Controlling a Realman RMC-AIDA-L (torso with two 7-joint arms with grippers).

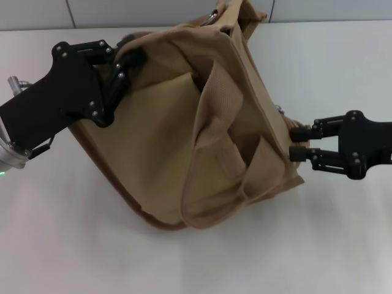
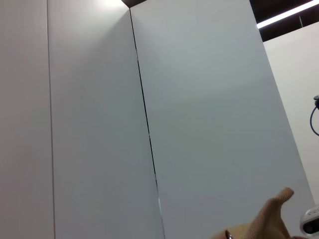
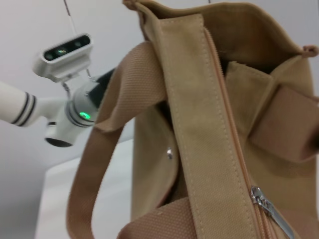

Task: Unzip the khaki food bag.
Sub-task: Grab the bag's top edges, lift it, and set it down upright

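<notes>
Gripping the far left corner of the khaki food bag [image 1: 184, 141], the left gripper [image 1: 122, 67] sits at the left of the head view with its jaws clamped on the bag's rim fabric, its black body tilted slightly upward above the white counter [image 1: 73, 245]. The bag lies tilted and slumped near the middle of the counter, its mouth side turned up toward the head camera, with a webbing handle [image 1: 214, 116] folded across its tan panel and darker brown trim along its lower edge. A metal ring [image 1: 210, 17] shows at the bag's far end. In the left wrist view only a scrap of tan fabric shows low against pale wall panels [image 2: 99, 124]. To the right, the right gripper [image 1: 297, 142] points at the bag's right edge, its jaws slightly apart and its tips touching or just beside the fabric. The right wrist view shows the zipper [image 3: 224, 109] running along a tan band, with the silver zipper pull [image 3: 271, 211] at the near end.
</notes>
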